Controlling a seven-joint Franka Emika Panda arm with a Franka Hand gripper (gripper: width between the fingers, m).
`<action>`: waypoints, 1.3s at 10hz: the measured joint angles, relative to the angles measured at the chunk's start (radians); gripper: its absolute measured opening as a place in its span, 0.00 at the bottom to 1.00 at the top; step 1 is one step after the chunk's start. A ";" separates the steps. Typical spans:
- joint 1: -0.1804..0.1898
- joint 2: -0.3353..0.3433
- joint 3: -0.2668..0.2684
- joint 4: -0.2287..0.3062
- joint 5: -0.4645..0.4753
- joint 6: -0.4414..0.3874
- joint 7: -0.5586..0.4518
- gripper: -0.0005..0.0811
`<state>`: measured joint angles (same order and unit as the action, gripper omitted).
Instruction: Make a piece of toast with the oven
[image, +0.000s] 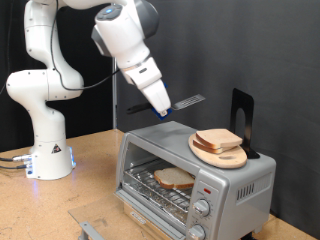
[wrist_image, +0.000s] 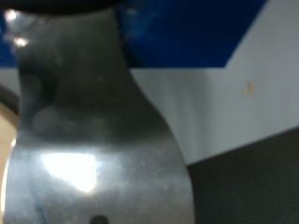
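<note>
The silver oven (image: 235, 185) stands on the wooden table at the exterior view's lower right, its glass door (image: 95, 226) folded down. One piece of toast (image: 175, 179) lies on the wire rack inside. Two more bread slices (image: 219, 139) rest on a round wooden board (image: 226, 157) on the oven's roof. My gripper (image: 161, 113) hangs just above the roof's back left corner, shut on a flat metal spatula with a black handle (image: 187, 103) and a blade that points toward the exterior view's right. The wrist view is filled by the shiny spatula blade (wrist_image: 84, 140) and my blue gripper finger.
A black upright stand (image: 240, 112) sits on the oven roof behind the board. Two round knobs (image: 203, 209) and a red light (image: 206, 189) are on the oven's front right. The robot base (image: 48, 150) stands at the exterior view's left on the table (image: 90, 190).
</note>
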<state>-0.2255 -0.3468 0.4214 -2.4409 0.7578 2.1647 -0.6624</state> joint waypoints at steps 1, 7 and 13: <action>0.008 0.003 0.035 -0.001 0.000 0.030 0.030 0.49; 0.029 0.079 0.215 -0.025 0.000 0.190 0.133 0.49; 0.017 0.060 0.161 -0.068 0.053 0.144 0.088 0.49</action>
<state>-0.2082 -0.2870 0.5819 -2.5089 0.8113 2.3087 -0.5747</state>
